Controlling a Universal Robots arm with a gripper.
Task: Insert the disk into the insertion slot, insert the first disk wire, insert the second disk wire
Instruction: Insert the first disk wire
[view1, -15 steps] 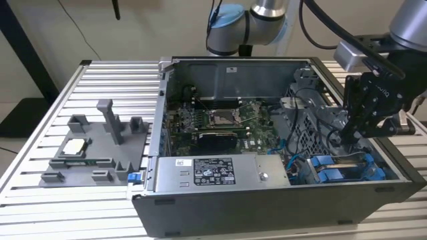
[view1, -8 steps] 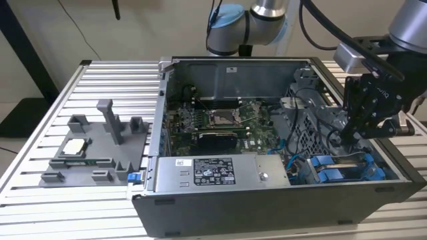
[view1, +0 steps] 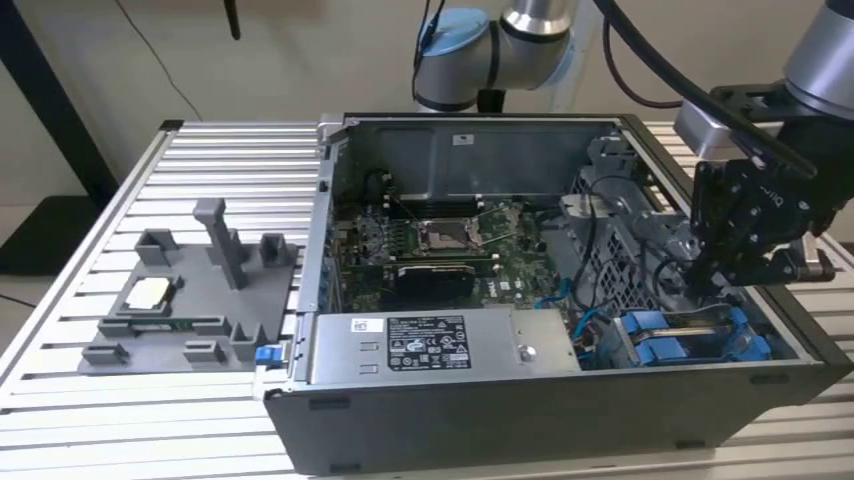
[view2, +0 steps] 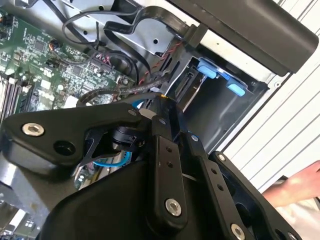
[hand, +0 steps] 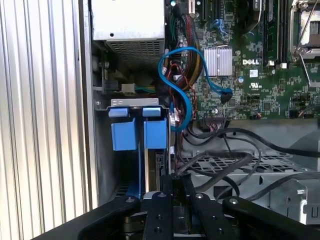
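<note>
The disk (view1: 683, 335), in its bright blue carrier (hand: 155, 134), sits in the insertion slot at the case's front corner, on the exterior view's right. Its blue tabs (view2: 207, 67) show at the bay's mouth. My gripper (view1: 710, 292) reaches down into the case right behind the bay. In both wrist views its fingers (hand: 165, 200) are close together on a black wire connector (hand: 173, 175) at the disk's rear edge. The gripper tip (view2: 162, 101) is among black cables (view2: 125, 60). A blue disk wire (hand: 176, 90) loops from the motherboard toward the bay.
The silver power-supply box (view1: 441, 345) lies along the case's front, next to the bay. The motherboard (view1: 441, 240) fills the case floor. A grey fixture (view1: 187, 300) with parts stands on the slatted table (view1: 80, 420). A person's hand (view2: 300, 187) rests outside the case.
</note>
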